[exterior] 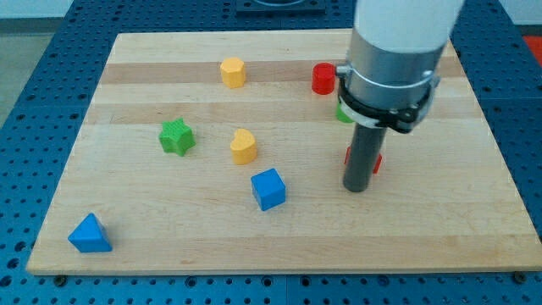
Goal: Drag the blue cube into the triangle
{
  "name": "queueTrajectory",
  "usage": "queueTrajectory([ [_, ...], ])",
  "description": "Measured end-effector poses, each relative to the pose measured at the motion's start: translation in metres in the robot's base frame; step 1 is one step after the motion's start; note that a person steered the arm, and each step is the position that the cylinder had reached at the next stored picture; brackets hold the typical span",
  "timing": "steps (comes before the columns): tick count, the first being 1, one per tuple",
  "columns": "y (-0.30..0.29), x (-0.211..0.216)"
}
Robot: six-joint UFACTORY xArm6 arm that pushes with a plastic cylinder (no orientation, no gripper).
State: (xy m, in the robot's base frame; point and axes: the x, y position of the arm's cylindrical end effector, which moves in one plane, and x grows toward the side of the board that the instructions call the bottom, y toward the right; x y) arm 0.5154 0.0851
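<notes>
Blocks lie loose on the wooden surface (pixel 127 237); my tip (pixel 356 190), a bare rod end effector holding nothing, stands right of the blue cube (pixel 268 188), blue triangle (pixel 89 234) well apart.

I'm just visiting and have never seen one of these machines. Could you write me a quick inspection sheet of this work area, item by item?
Surface: wooden board, lying flat on a blue perforated table.
Job's things: blue cube near the board's middle; blue triangle at the view's bottom left, well apart from it.
Clutter: green star; yellow heart; yellow block; red cylinder; a red block and a green block, both partly hidden behind the rod.
Gripper: none fitted; my tip rests on the board to the view's right of the blue cube, not touching it.
Cables: nothing seen.
Surroundings: grey floor beyond the table at the top left, something red at the top right edge.
</notes>
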Motion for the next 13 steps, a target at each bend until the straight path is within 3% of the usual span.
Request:
queueTrajectory([
  [2,-0.049,0.024],
  [4,-0.061,-0.015],
  [7,-0.103,0.003],
  [13,-0.111,0.031],
])
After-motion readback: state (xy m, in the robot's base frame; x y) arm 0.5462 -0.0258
